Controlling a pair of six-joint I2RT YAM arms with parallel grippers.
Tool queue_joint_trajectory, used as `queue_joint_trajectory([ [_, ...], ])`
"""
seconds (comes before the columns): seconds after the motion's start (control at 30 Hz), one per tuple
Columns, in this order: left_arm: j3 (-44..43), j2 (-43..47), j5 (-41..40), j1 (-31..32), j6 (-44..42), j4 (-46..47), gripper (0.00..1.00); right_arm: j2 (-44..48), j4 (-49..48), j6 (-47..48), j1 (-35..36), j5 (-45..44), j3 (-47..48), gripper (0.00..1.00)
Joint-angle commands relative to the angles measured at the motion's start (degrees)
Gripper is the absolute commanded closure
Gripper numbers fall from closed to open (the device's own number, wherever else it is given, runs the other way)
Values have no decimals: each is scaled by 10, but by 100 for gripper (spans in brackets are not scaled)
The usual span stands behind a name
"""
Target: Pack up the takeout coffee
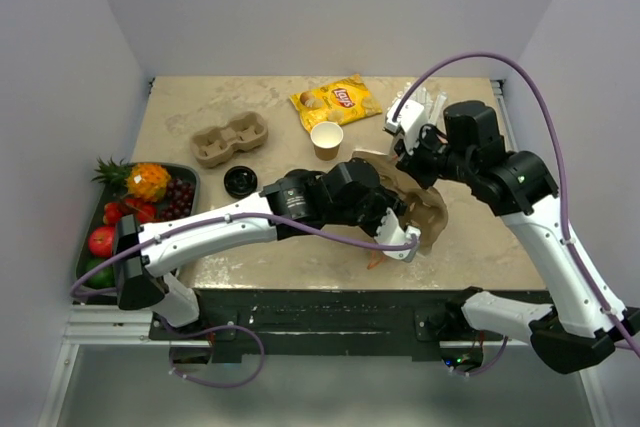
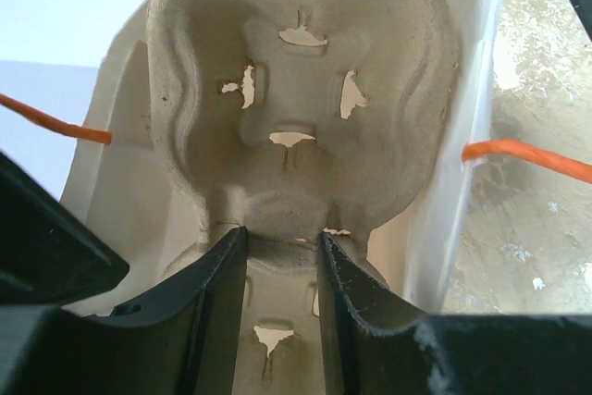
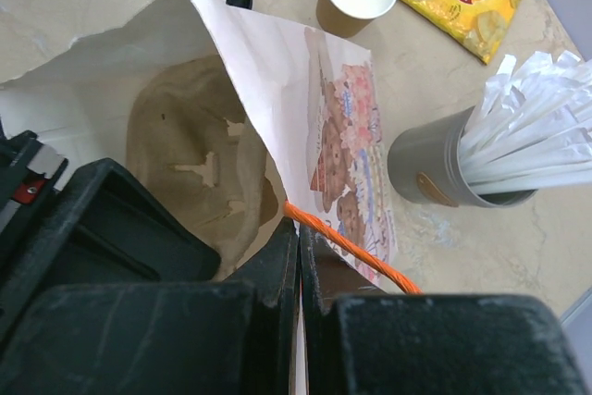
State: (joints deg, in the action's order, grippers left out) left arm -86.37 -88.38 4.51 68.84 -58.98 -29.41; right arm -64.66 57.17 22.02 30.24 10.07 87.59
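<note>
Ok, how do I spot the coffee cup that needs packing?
Find the yellow chip bag at the far middle of the table. Just on the near side of it stands the coffee cup: small, tan paper, white inside, no lid. The grey cup to its right is taller and stuffed with white straws.

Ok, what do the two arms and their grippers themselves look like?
The left arm and right arm have white shell links with bulky black joint housings, and a purple cable loops along each. The left gripper and right gripper have matte black, flat, blade-like fingers, scuffed pale at the edges.
</note>
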Motion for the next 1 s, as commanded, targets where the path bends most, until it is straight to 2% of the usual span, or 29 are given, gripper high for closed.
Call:
queue_joint_trajectory([
  [0.0, -43, -9, -31, 4, 24, -21, 100, 14, 10, 13, -1, 7, -14, 100],
  [0.2, -19, 23, -61, 4, 23, 1, 100, 25, 8, 24, -1, -10, -44, 100],
  [0.47, -23, 19, -81, 4, 5, -54, 100, 26, -3, 25, -1, -23, -44, 100],
  [0.63, -60, -14, -92, 4, 14, -106, 100, 28, 8, 35, -1, -23, -43, 100],
  [0.77, -62, -26, -60, 3, 20, -107, 100, 26, 3, 29, -1, -1, -35, 100],
  [0.97, -45, -45, -23, 4, 16, -46, 100, 19, 3, 25, -1, 60, -28, 100],
])
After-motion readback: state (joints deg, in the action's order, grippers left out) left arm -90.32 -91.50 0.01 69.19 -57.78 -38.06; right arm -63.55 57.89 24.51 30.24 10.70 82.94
